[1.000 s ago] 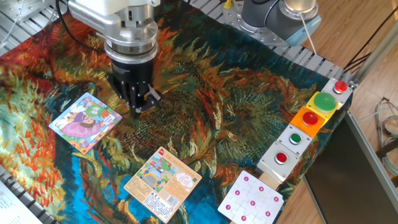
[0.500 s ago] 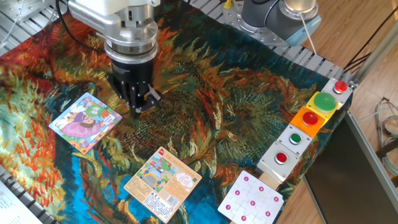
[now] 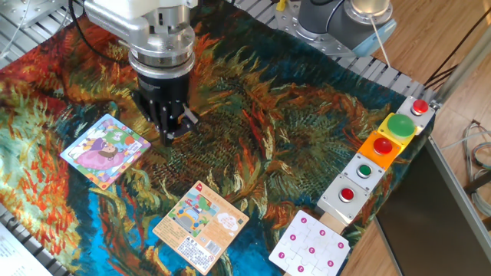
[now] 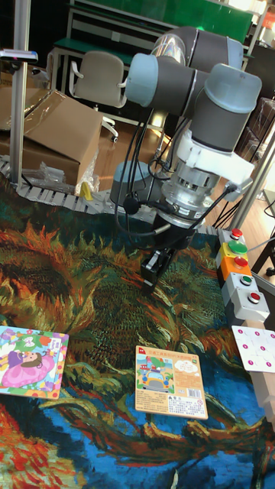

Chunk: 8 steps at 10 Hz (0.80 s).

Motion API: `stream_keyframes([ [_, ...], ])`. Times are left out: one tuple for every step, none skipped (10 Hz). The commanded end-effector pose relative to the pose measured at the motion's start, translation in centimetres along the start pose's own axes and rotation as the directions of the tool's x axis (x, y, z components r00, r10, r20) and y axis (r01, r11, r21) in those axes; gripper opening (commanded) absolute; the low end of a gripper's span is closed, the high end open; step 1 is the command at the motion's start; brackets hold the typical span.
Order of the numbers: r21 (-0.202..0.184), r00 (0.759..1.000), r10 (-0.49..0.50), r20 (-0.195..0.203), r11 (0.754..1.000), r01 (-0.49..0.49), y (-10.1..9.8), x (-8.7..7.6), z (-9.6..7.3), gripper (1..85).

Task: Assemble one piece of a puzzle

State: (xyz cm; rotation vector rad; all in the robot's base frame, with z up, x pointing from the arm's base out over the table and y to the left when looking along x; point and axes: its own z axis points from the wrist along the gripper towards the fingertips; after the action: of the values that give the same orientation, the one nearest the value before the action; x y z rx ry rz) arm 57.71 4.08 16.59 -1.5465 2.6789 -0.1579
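Tabletop [image 3: 307,130]: covered edge to edge by a painted cloth in orange, teal, green and blue, a sunflower-like pattern.

Puzzle [image 3: 105,150]: small square cartoon jigsaw, figure in a pink-purple dress, green patch at one corner. Lies flat on the cloth at the left of the fixed view, turned diamond-wise to that camera. In the tall fixed view it sits at the left edge, partly cut off by the frame [image 4: 30,361]. Nothing touches it.

Gripper [image 3: 173,132]: black two-finger unit on a silver wrist, pointing down, tips well above the cloth, not touching it. It stands near the puzzle's upper right corner, apart from it. In the tall fixed view [image 4: 150,280] the jaws look close together with nothing visibly between them; whether they are fully closed cannot be told.

Tan-orange card [image 3: 201,226]: pastel picture with printed text below, flat on the cloth, nearer the front than the gripper.

White card with pink dots [image 3: 310,245]: at the cloth's front right corner.

Button box [image 3: 380,156]: row of housings along the right edge, holding small red and green buttons, one large green button and one large red button.

Cardboard box [image 4: 53,134]: behind the tabletop, seen in the tall fixed view, beside an office chair [image 4: 98,79].
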Motion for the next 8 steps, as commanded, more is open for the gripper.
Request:
stream_keyframes([
  [-0.005, 1.0, 0.002, 0.004, 1.0, -0.002, 0.2, 0.1, -0.3, 1.3],
  [-0.007, 1.0, 0.015, 0.017, 1.0, -0.015, 0.4, -0.1, -0.8, 1.3],
  [-0.001, 1.0, 0.012, 0.017, 1.0, -0.012, 0.3, -0.1, -0.8, 1.3],
  [0.002, 1.0, 0.005, 0.005, 1.0, -0.005, 0.2, 0.2, -0.8, 1.3],
  [0.006, 1.0, -0.001, -0.014, 1.0, 0.002, 0.1, 0.7, -0.8, 1.3],
  [-0.008, 1.0, 0.003, -0.024, 1.0, -0.003, 0.4, 1.0, -0.8, 1.3],
  [-0.005, 0.999, 0.016, -0.034, 1.0, -0.016, 0.4, 1.2, -0.8, 1.3],
  [-0.03, 1.0, 0.019, -0.022, 0.999, -0.02, 1.0, 0.9, -0.8, 1.3],
])
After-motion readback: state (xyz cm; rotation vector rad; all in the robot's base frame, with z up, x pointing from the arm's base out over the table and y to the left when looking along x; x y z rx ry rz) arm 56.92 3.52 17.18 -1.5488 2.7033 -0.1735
